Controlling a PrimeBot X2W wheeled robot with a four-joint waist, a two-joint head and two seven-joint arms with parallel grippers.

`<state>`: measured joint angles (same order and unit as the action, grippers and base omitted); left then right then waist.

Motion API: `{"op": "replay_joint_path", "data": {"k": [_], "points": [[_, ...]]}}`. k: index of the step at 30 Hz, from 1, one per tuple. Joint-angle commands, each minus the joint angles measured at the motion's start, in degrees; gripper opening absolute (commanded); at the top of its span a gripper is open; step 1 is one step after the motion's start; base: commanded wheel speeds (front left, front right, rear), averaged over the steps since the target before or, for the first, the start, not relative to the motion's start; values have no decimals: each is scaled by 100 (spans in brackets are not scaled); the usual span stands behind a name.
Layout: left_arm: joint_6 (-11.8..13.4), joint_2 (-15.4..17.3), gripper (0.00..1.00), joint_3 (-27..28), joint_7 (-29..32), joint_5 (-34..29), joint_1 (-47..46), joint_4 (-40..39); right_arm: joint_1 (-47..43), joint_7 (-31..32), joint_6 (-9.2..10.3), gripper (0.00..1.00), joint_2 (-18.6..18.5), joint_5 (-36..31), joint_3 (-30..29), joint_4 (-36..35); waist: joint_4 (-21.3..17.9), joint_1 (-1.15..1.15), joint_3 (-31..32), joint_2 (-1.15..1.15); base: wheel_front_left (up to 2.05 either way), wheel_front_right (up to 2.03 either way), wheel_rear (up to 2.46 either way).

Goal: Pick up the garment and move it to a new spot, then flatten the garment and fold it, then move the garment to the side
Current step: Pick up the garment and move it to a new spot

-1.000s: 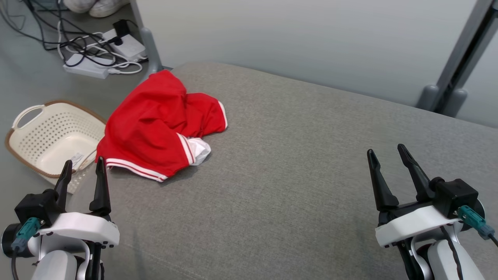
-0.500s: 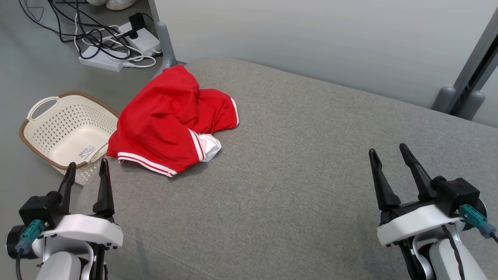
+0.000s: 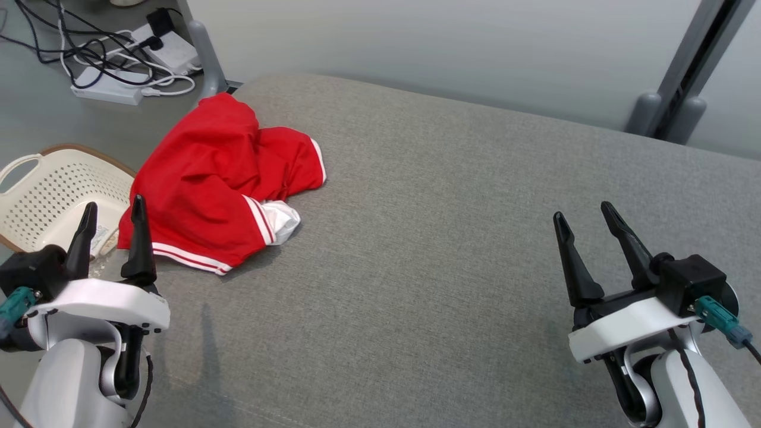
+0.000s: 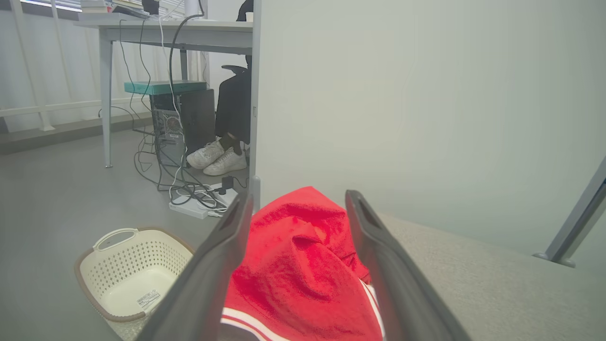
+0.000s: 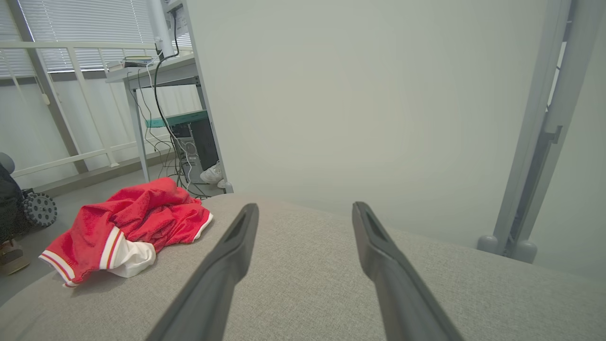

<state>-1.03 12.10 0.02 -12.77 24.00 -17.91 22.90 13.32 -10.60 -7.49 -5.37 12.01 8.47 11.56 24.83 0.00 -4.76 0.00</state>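
— Left tool (image 3: 114, 202)?
— Open, fingers spread wide, nothing between them. Hangs over the near-left corner of the grey upholstered surface (image 3: 446, 238), fingertips pointing toward the far edge.
— Right tool (image 3: 582, 210)?
— Open too, and empty. Sits by the near edge toward the right side, well apart from anything worth grasping.
— And from there to the garment (image 3: 208, 184)?
— Straight ahead of the left tool. Lies crumpled at the far-left corner, red with white stripes along the hem, a bit of white lining poking out on the side toward the middle. Reaches the left edge; hard to tell whether any of it hangs over.
— Long axis?
— Roughly along the left edge, from the far-left corner back toward the near one, striped hem closest to the left fingertips. Viewed along the left tool's own fingers, sits framed between them.
— Nearer arm, then?
— Left, by a wide margin. Probably just a short reach forward and down onto the striped hem. From the right, a long way across the whole surface.
— Anything in the way?
— A cream basket (image 3: 53, 190) on the floor just beyond the left edge, beside the garment. Worth keeping clear of on the lift toward the middle.
— Stage?
— Looks like the very first step: pickup not yet begun, no flattening or folding done.
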Motion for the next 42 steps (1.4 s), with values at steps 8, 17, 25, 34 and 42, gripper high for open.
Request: {"op": "replay_joint_path", "data": {"k": [8, 17, 25, 34, 42], "points": [[-362, 67, 100, -95, 461, 331, -902, 1676, 357, 191, -1, 100, -114, -135, 51, -226, -685, 0, -907, 0, 0, 0, 0], [-597, 172, 100, -107, 622, 722, -1723, 3291, 611, 293, -1, 100, -143, -255, 40, -414, -966, 0, -1552, 0, 0, 0, 0], [-645, 270, 37, -162, 618, 971, -2199, 4150, 631, 377, -1, 100, -149, -356, -24, -535, -1010, 0, -1755, 0, 0, 0, 0], [-644, 343, 0, -400, 190, 1152, -2329, 4077, 558, 377, -1, 100, -99, -354, -121, -524, -963, 0, -1619, 0, 0, 0, 0], [-613, 737, 0, -661, -210, 901, -2216, 3342, 373, 258, -1, 100, -33, -256, -127, -387, -925, 0, -1158, 0, 0, 0, 0]]}}
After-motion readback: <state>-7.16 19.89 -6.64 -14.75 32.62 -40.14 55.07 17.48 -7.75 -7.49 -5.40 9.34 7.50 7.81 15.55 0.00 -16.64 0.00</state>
